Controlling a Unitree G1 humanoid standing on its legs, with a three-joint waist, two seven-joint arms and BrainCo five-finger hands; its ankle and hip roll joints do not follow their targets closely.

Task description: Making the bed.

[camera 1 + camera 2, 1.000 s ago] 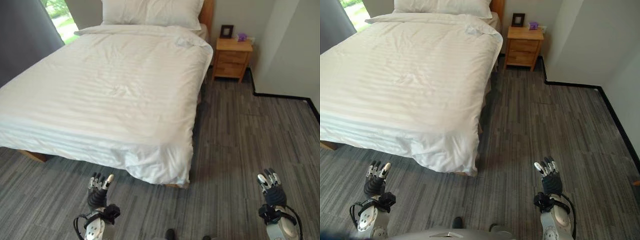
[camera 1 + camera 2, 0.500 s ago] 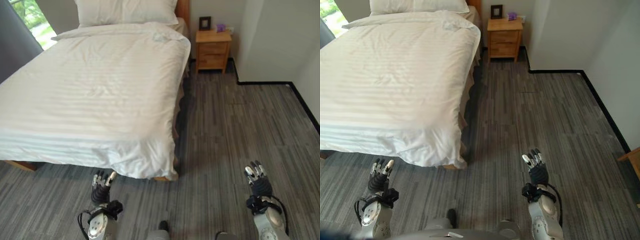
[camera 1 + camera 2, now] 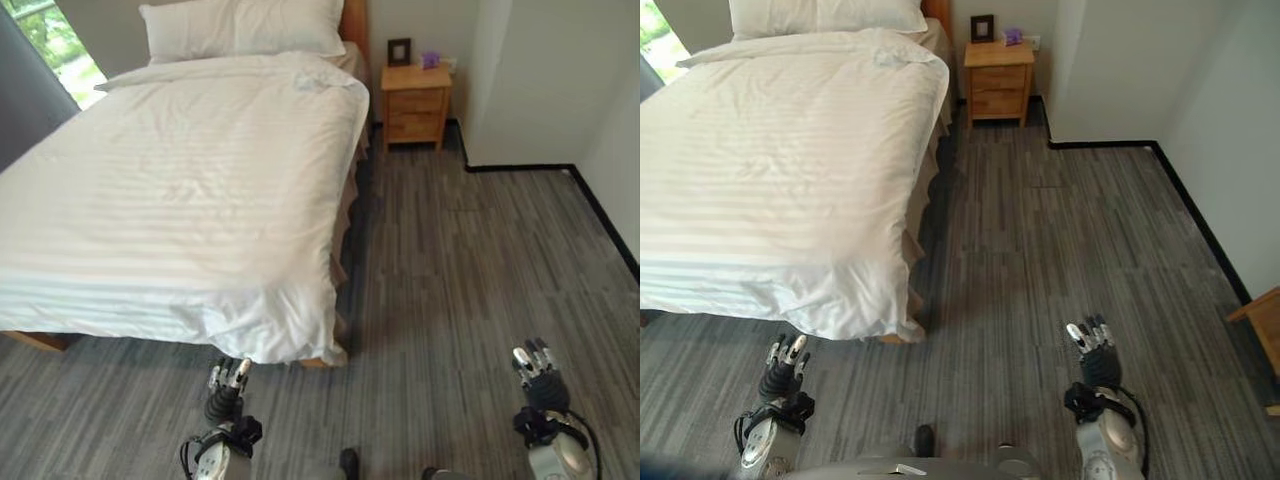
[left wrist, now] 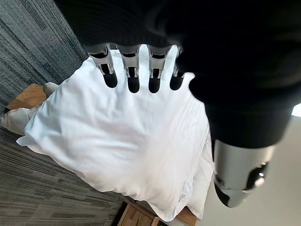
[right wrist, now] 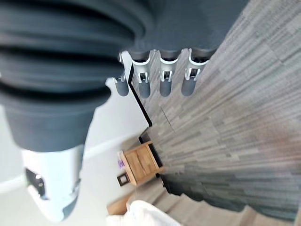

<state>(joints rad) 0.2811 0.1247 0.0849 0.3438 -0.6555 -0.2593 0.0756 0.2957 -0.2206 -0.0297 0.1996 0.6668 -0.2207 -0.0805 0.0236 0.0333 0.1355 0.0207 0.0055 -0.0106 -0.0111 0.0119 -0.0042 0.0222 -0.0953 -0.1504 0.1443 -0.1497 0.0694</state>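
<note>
- At ten o'clock in the head views, the bed (image 3: 60, 335) took up most of the scene, its long axis running from the foot at the near end away to the headboard at twelve.
- Over it lay the white duvet (image 3: 190, 190), spread mostly flat with light creases; its near corner hung bunched over the foot corner, and a small fold sat rumpled at the far right edge by the pillow.
- The grey floor (image 3: 470, 270) ran down the bed's right side, from one o'clock to five.
- Pillows (image 3: 245, 28) lay across the head of the bed at twelve.
- A wooden nightstand (image 3: 415, 92) stood at one o'clock, just beside the bed's far right corner, with a small dark frame (image 3: 400, 50) and a purple item (image 3: 430, 60) on top.
- The left hand (image 3: 228, 385) hung at seven o'clock over the floor, fingers straight and relaxed, holding nothing; the drooping duvet corner lay just ahead of it, toward twelve, near but apart.
- The right hand (image 3: 535, 365) hung at four o'clock, fingers likewise loose and empty, well apart from the bed with open floor between.
- By my reading, the left hand was much the nearer to the duvet, so any tidying of that hanging corner would call for a short reach straight forward from it; the rumple by the pillow would need a walk up the right side first.
</note>
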